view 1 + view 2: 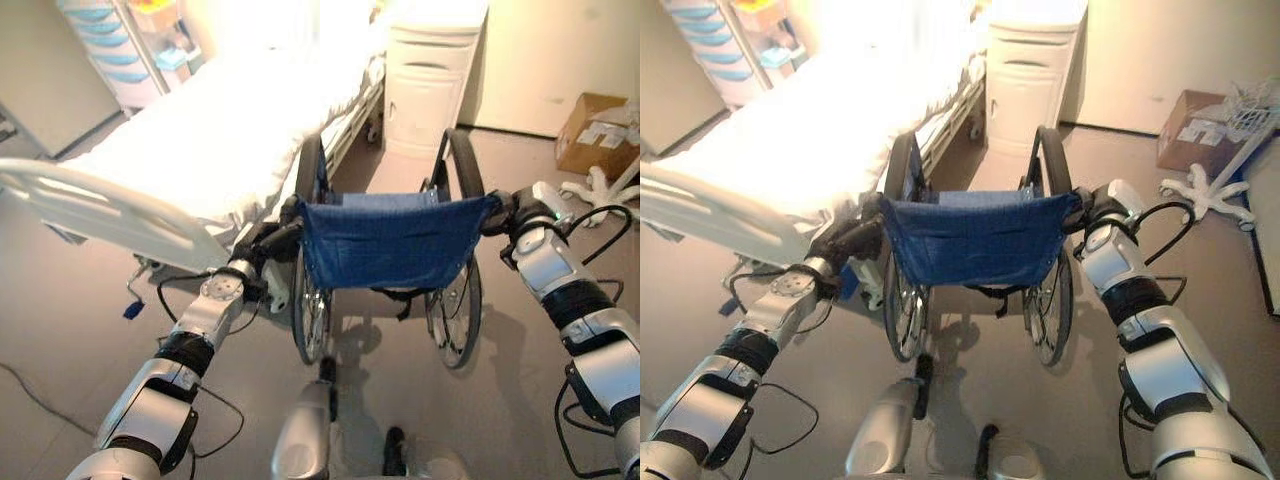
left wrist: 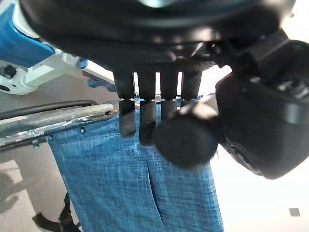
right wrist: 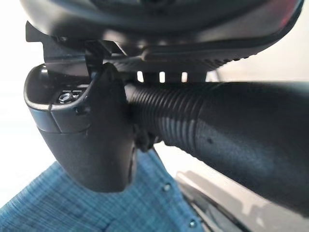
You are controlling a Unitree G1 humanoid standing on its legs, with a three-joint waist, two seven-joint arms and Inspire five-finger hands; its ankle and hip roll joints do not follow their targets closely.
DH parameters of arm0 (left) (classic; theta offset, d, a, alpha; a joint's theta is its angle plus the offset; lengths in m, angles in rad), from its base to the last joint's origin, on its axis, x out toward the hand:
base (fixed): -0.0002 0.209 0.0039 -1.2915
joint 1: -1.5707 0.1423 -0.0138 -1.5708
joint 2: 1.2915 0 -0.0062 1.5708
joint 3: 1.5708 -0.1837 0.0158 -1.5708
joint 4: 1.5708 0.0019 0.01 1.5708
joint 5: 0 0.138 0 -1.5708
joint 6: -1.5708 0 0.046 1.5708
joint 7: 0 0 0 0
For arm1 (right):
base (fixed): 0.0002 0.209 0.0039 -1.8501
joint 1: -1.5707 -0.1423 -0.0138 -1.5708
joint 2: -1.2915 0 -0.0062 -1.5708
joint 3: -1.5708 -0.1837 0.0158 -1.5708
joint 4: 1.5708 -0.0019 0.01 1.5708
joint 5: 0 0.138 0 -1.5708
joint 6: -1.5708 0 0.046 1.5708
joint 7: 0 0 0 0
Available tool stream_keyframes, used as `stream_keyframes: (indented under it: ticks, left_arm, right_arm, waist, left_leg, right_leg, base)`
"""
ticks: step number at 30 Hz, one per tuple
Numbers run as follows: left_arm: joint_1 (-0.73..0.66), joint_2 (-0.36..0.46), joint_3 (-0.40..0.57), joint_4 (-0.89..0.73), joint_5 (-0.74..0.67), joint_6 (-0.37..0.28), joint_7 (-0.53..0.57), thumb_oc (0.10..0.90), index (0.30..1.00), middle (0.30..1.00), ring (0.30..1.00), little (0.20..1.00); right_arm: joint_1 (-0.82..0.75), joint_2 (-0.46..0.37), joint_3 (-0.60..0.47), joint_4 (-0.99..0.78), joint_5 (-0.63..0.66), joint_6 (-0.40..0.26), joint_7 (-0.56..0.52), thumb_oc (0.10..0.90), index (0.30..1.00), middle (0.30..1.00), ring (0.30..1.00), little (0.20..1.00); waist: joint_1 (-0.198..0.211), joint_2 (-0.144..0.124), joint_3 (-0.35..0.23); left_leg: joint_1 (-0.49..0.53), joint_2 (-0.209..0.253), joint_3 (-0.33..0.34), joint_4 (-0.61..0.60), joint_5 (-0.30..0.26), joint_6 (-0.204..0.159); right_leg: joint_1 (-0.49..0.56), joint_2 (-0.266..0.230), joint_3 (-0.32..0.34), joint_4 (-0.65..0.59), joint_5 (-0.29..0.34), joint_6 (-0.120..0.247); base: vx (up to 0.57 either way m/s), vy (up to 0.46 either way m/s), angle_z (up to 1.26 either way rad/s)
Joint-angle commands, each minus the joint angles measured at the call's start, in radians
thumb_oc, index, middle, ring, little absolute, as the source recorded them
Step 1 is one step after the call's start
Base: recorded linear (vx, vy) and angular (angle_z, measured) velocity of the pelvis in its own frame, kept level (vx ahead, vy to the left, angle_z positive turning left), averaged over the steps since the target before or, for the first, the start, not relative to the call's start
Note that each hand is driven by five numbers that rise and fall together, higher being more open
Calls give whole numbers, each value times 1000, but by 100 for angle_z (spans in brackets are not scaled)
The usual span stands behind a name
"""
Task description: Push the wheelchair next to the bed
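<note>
head pair looks down on wheelchair (image 1: 388,240) from behind; wrist views close on handles

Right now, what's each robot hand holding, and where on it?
Both hold the wheelchair: left robot hand on its left push handle, right robot hand on the right push handle.

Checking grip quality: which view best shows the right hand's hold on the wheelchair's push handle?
The right wrist view: the right hand wraps the ribbed push handle up close. Both eye views show that hand small at the blue backrest's corner.

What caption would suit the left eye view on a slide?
Both robot hands grip the wheelchair push handles beside the hospital bed.
</note>
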Motion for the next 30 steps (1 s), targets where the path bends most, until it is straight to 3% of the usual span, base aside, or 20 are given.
stream_keyframes:
  ticks: [1,5,6,7,10,15,23,30]
  left_arm:
    - [-108,50,35,-55,-14,-51,33,400,300,300,300,300]
    - [-103,74,45,-51,6,-39,36,400,300,300,300,300]
    - [-123,88,47,-54,22,-36,51,400,300,300,300,300]
    - [-147,90,50,-56,41,-30,55,400,300,300,300,300]
    - [-207,101,35,-39,35,-38,68,400,300,300,300,300]
    - [-230,109,30,-33,40,-43,78,400,300,300,300,300]
    - [-244,120,10,-37,44,-45,76,400,300,300,300,300]
    - [-245,93,9,-55,46,-38,67,400,300,300,300,300]
  right_arm:
    - [-36,28,41,-61,72,-95,205,400,300,300,300,300]
    - [-2,75,29,-63,65,-111,196,400,300,300,300,300]
    - [-18,110,36,-54,69,-132,161,400,300,300,300,300]
    - [-45,123,39,-43,74,-138,142,400,300,300,300,300]
    - [-127,123,48,-1,73,-138,149,400,300,300,300,300]
    - [-189,126,64,36,100,-156,165,400,300,300,300,300]
    - [-164,114,71,-16,149,-169,141,400,300,300,300,300]
    - [-126,127,49,-20,131,-156,108,400,300,300,300,300]
  waist:
    - [-36,-34,9]
    - [-10,-55,-30]
    - [17,-74,-39]
    - [38,-86,-42]
    - [66,-100,-45]
    - [93,-123,-58]
    - [90,-149,-52]
    - [96,-179,-66]
  left_leg:
    - [103,-13,0,7,107,124]
    - [148,-11,15,58,30,154]
    - [163,-10,34,46,16,158]
    - [145,-8,45,45,13,155]
    - [94,11,79,59,11,144]
    - [54,52,101,102,0,130]
    - [21,58,91,140,-17,135]
    - [18,-17,104,176,-87,193]
  right_leg:
    - [110,-14,183,88,-116,66]
    - [116,-105,96,88,-90,121]
    - [123,-158,48,61,-58,161]
    - [124,-184,15,28,-36,176]
    - [115,-236,-56,-22,10,185]
    - [110,-276,-110,-62,53,189]
    - [122,-276,-85,-78,73,202]
    - [127,-326,-37,20,211,220]
  base:
    - [240,278,-64]
    - [162,159,-19]
    - [-57,75,-18]
    - [-141,35,-35]
    - [-86,58,-36]
    - [88,33,-51]
    - [118,49,8]
    - [166,162,5]
